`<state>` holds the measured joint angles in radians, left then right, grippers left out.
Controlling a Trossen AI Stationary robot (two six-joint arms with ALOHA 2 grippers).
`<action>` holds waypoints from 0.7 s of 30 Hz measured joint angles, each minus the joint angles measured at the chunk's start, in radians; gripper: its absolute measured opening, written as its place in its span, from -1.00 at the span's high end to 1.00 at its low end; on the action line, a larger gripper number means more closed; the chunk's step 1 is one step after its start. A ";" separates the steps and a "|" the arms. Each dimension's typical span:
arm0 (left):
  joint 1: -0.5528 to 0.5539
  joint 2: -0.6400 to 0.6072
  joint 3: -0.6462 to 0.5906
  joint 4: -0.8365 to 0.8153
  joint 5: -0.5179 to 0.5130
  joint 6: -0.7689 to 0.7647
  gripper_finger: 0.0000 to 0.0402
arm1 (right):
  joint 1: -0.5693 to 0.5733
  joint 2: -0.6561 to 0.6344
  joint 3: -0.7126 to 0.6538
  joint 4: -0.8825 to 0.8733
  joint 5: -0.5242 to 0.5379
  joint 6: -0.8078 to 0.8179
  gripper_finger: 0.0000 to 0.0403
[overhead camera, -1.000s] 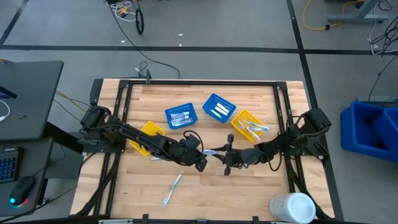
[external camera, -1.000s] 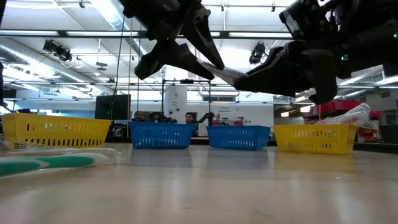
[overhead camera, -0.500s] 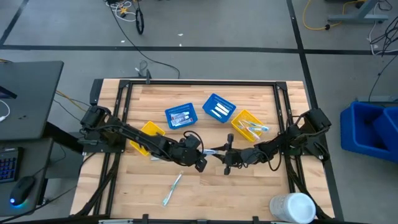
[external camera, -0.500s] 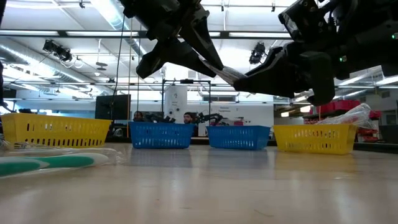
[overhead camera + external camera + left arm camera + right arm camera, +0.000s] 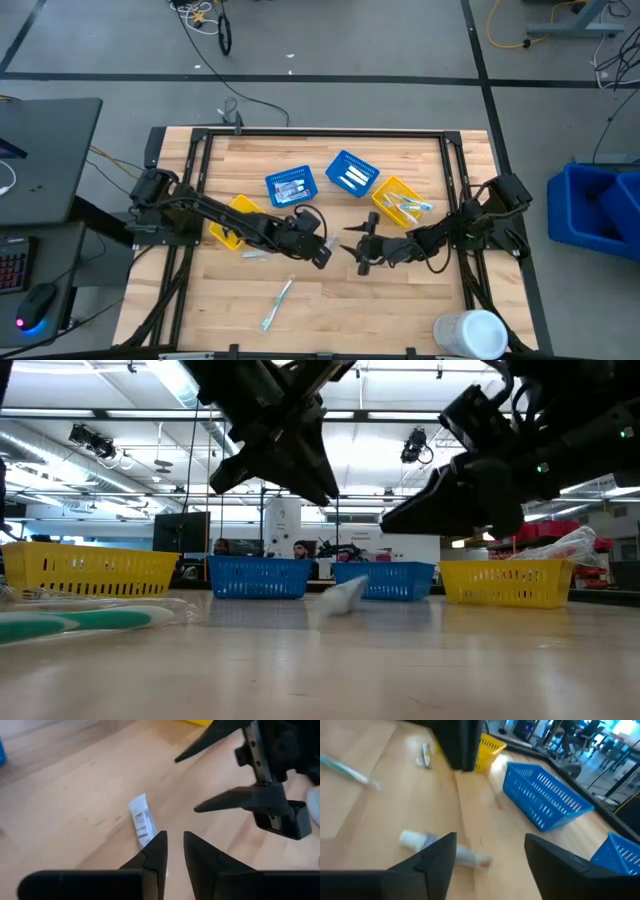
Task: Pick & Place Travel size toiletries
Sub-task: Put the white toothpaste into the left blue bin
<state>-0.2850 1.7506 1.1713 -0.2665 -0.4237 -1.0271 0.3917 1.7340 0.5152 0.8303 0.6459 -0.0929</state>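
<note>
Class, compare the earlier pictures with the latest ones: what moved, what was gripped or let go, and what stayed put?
The small white tube, earlier held up between both pincers, has dropped onto the table. The right pincer opened and let it go; the left pincer drew back slightly, nearly closed and empty. The baskets and the toothbrush stayed put.

Below and between the two sets of jaws you have a white tube (image 5: 141,823) with grey print and, in the right wrist view, a red tip. Both grippers, left (image 5: 322,252) and right (image 5: 362,247), are black. Beyond the jaws, you see two blue mesh baskets (image 5: 291,187) and (image 5: 352,174), with a yellow mesh basket (image 5: 399,201) behind the right jaws and another yellow one (image 5: 237,221) behind the left. The table (image 5: 400,299) is pale wood grain in strips. Away from both jaws, a toothbrush (image 5: 276,304) shows white and teal.
</note>
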 joint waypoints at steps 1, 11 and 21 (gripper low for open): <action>0.008 -0.003 0.000 -0.011 0.008 0.000 0.67 | 0.000 0.000 0.000 -0.014 0.001 0.007 -0.24; 0.045 -0.005 0.000 -0.031 0.006 0.046 0.95 | 0.001 0.000 0.000 -0.065 -0.001 0.026 -0.32; 0.023 -0.005 0.000 -0.032 -0.084 0.169 0.75 | 0.001 0.000 0.000 -0.108 -0.048 0.094 -0.13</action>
<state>-0.2624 1.7454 1.1713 -0.2984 -0.5079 -0.8578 0.3927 1.7340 0.5152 0.7223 0.5976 0.0010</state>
